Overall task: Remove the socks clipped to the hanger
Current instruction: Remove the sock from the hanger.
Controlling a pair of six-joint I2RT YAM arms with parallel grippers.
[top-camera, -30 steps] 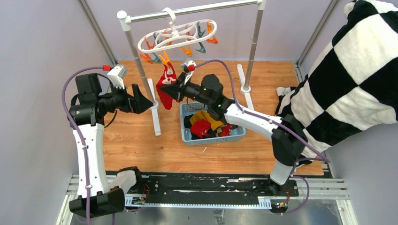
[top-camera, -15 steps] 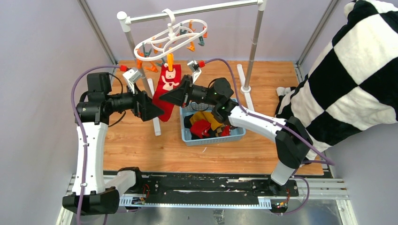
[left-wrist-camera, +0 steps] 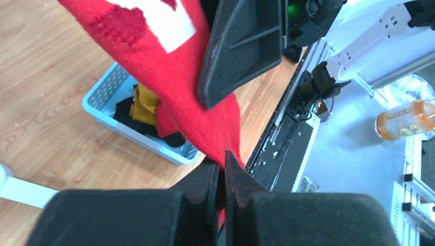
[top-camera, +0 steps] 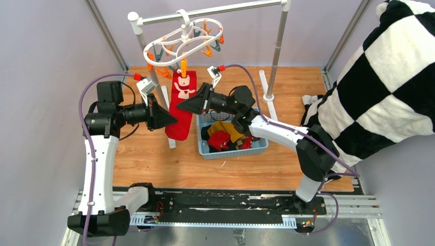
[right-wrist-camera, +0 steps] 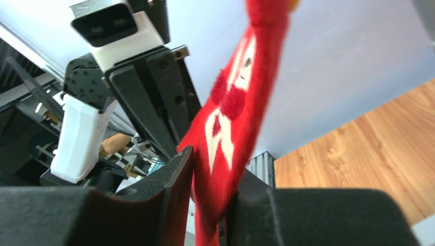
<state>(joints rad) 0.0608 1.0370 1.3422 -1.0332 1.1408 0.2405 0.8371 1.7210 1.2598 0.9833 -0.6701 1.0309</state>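
A red sock [top-camera: 180, 110] is hanging straight down from an orange peg [top-camera: 183, 65] of the white ring hanger [top-camera: 183, 37], whose hook is sitting on the grey rail stand [top-camera: 277, 46]. The sock's upper half is showing a white animal face with red patches; no letters can be read on it. The left gripper [left-wrist-camera: 221, 166] is reaching in from the left and clenching the sock's lower end, its two black fingers pressed almost together on the fabric's edge. The right gripper [right-wrist-camera: 214, 166] is coming in from the other side, higher on the sock, with the cloth running between its fingers; they are standing slightly apart, and I cannot tell whether they are pinching it or letting it lie loose. Just beside the sock's right, a light blue basket [top-camera: 236, 151] is sitting on the wooden table [top-camera: 154, 164], holding a heap of mustard, red and dark socks [top-camera: 225, 136]. In the left wrist view an orange bottle [left-wrist-camera: 408, 115] is lying off the table, its label too blurred to read.
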